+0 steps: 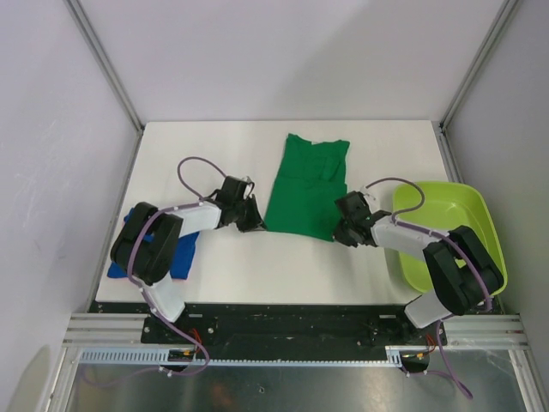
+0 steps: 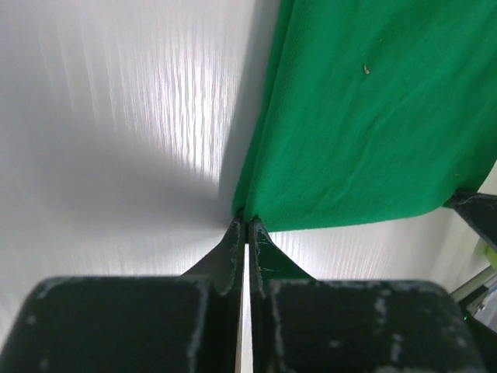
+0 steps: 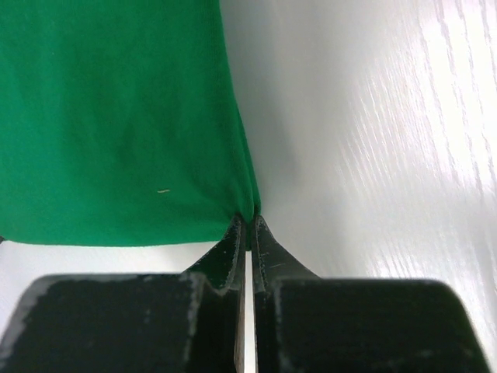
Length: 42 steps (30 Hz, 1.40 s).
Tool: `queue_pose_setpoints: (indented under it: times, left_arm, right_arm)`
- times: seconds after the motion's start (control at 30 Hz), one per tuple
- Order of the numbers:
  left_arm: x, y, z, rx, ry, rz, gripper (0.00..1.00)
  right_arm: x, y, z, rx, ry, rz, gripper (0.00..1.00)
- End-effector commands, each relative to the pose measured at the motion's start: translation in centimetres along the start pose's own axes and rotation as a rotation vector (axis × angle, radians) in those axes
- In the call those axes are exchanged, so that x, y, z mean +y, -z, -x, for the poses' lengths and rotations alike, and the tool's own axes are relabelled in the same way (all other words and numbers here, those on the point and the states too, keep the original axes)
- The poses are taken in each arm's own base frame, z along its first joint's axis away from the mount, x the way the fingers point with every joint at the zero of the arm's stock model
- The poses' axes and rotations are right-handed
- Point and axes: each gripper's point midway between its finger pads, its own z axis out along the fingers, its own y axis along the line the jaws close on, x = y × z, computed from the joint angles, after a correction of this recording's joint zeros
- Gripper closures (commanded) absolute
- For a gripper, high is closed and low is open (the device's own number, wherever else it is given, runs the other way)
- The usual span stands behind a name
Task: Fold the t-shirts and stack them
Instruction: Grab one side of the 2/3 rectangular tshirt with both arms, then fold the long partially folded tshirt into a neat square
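The dark green t-shirt (image 1: pixel 305 187) lies folded lengthwise in the middle of the white table. My left gripper (image 1: pixel 256 221) is shut on its near left corner; the left wrist view shows the corner pinched at the fingertips (image 2: pixel 247 223) with the cloth (image 2: pixel 365 116) spreading away. My right gripper (image 1: pixel 345 233) is shut on the near right corner, pinched the same way in the right wrist view (image 3: pixel 247 220), cloth (image 3: pixel 116 116) to the left. The royal blue t-shirt (image 1: pixel 182 256) lies at the near left, mostly hidden under my left arm.
A lime-green plastic tub (image 1: pixel 446 230) stands at the right edge of the table (image 1: pixel 223 146), under my right arm. Grey walls enclose the table on three sides.
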Motion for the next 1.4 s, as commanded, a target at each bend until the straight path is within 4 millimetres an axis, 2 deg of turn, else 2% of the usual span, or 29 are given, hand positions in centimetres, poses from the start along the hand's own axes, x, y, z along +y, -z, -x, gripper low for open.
queue_pose_setpoints:
  times: [0.0,0.2,0.43,0.57,0.63,0.77,0.9,1.07,1.2,1.37]
  left_arm:
    - [0.5,2.2,-2.2,0.003,0.01,0.034,1.0]
    - [0.0,5.7,-5.1,-0.031,0.024,-0.014,1.0]
    - [-0.7,9.1,-8.9,-0.051,0.01,-0.102,1.0]
    - [-1.2,10.9,-10.0,-0.062,0.008,-0.144,1.0]
    - [-1.8,12.0,-9.8,-0.087,0.004,-0.172,1.0]
    - [-4.0,14.1,-7.7,-0.156,-0.028,-0.217,1.0]
    - [-6.7,15.0,-4.2,-0.213,-0.078,-0.216,1.0]
    - [-9.7,14.8,1.1,-0.272,-0.108,-0.199,1.0]
    - [-11.2,13.5,5.4,-0.293,-0.109,-0.18,1.0]
    - [-12.2,11.7,10.0,-0.32,-0.087,-0.16,1.0]
  right_arm:
    - [-1.3,2.0,-0.8,0.007,0.034,-0.017,1.0]
    - [-2.5,5.2,-2.3,0.014,0.043,0.012,1.0]
    - [-3.4,10.1,-4.6,-0.001,0.051,0.072,1.0]
    - [-3.6,12.4,-5.0,-0.01,0.034,0.121,1.0]
    - [-3.5,13.2,-5.0,-0.014,0.029,0.14,1.0]
    - [-2.8,14.4,-3.6,-0.058,0.05,0.145,1.0]
    - [-1.0,14.9,-0.7,-0.122,0.092,0.124,1.0]
    - [1.3,14.8,5.1,-0.196,0.07,0.143,1.0]
    - [2.9,13.4,9.8,-0.228,0.053,0.156,1.0]
    - [4.6,11.1,14.3,-0.251,0.059,0.158,1.0]
